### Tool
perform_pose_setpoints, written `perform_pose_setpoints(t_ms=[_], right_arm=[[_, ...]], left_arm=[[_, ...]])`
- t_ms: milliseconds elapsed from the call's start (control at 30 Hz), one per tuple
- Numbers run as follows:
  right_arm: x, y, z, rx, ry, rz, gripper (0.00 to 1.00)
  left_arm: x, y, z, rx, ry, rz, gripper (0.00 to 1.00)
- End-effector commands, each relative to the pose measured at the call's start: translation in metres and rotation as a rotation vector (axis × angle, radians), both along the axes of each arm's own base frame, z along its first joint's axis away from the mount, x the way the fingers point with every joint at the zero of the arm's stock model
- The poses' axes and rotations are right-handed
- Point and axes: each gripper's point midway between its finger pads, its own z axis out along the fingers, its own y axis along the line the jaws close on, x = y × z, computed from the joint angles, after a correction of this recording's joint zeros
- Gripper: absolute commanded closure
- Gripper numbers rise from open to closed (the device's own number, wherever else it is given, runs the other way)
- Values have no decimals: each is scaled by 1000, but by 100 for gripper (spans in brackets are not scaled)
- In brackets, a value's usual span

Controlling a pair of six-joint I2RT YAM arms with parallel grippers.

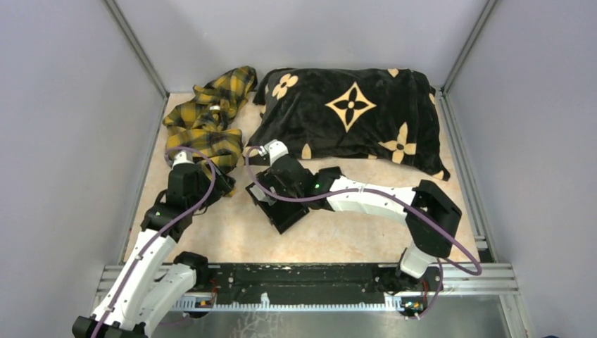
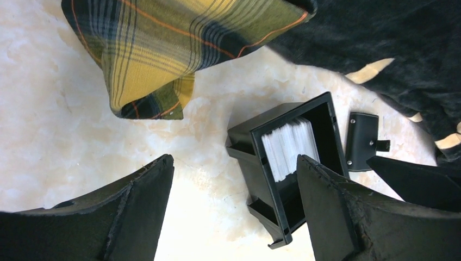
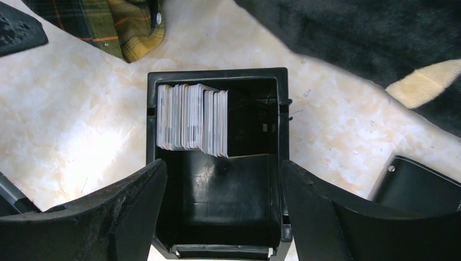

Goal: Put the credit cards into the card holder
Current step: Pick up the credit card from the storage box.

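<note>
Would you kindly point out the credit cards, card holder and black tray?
credit cards (image 3: 190,117), right wrist view, middle of the stack.
card holder (image 2: 361,140), left wrist view, its flat face.
black tray (image 3: 217,74), right wrist view, far rim.

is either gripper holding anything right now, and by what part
The left gripper holds nothing, open above the table. The right gripper holds nothing either, open above the black tray.

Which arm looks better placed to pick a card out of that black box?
The right. The open right gripper hangs over the black rectangular tray, above the stack of pale upright cards. The open left gripper sits off to one side.
</note>
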Motion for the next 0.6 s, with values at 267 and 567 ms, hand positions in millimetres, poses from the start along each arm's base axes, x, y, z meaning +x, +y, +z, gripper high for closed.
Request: perform_pose_setpoints(t_ms=[267,567], right_arm=[[11,42,-4,26,12,65,24],[25,42,-16,74,65,68,27]], left_arm=[[-9,-12,-29,-44,64,-34,13],[-10,-14,-40,-42,79,-44,15]])
